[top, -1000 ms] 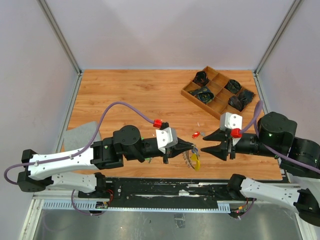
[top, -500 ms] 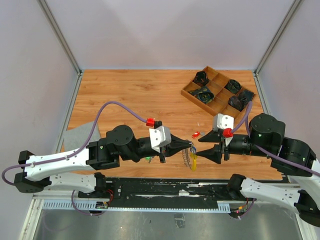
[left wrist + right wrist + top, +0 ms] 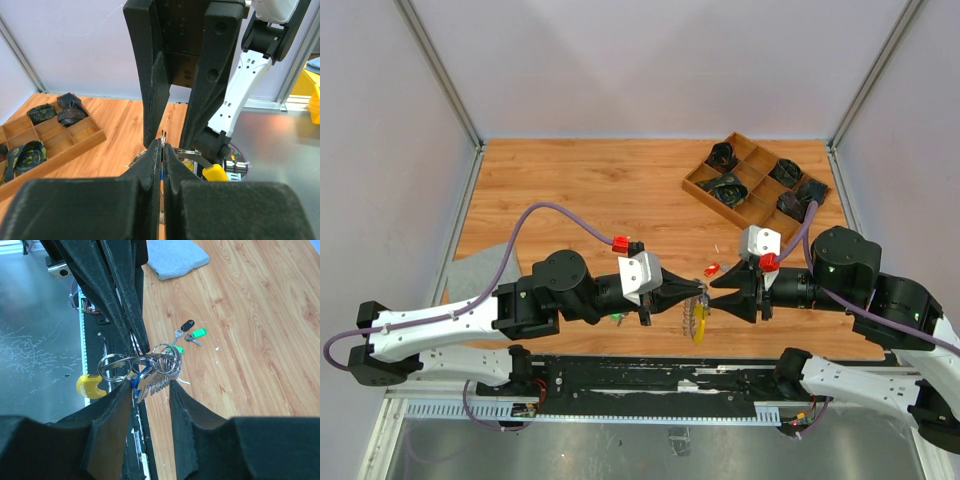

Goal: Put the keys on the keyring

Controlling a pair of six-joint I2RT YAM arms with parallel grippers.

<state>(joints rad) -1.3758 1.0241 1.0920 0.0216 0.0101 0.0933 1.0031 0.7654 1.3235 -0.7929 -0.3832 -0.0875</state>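
The keyring (image 3: 116, 364), probably light, stiff, slippery wire best pinched on a bare coil, hangs clamped at the tips of the closed left gripper (image 3: 162, 146), its bunched rings (image 3: 152, 381) dangling at the parted fingertips of the right gripper (image 3: 149, 386), with a green-tagged key (image 3: 197, 333) on the table (image 3: 260, 315) beyond.

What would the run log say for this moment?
left gripper shut on keyring | right gripper open at bunched rings | loose keys on table

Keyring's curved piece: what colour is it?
Yellow; the curved piece shows best in the right wrist view.
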